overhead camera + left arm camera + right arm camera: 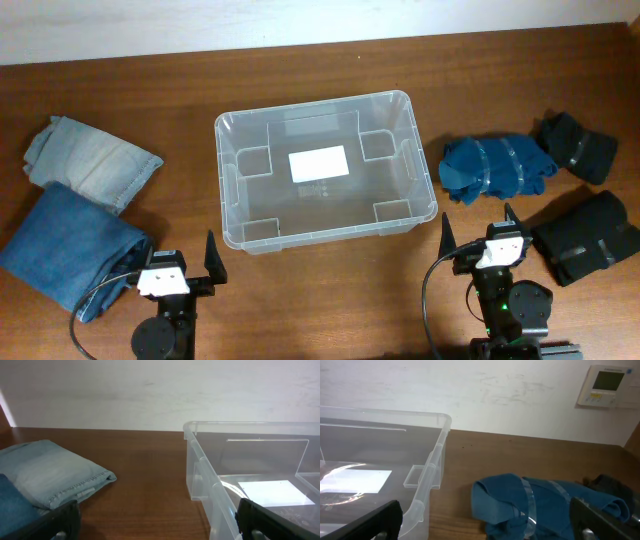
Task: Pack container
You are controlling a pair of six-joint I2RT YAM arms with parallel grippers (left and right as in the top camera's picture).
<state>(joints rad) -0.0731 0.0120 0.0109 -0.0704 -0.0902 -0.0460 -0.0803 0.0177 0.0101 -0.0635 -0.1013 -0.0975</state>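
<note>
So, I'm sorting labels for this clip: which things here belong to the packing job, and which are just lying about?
Job: container; probably for packing: light jeans, dark jeans, blue garment, far black garment, near black garment.
Lying about: wall panel.

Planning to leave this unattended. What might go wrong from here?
The blue garment is bundled up with two clear bands around it, but a pinch may lift one fold and drape it over the rim of the container. The dark jeans lie right beside the left gripper, which might snag them as it moves.
</note>
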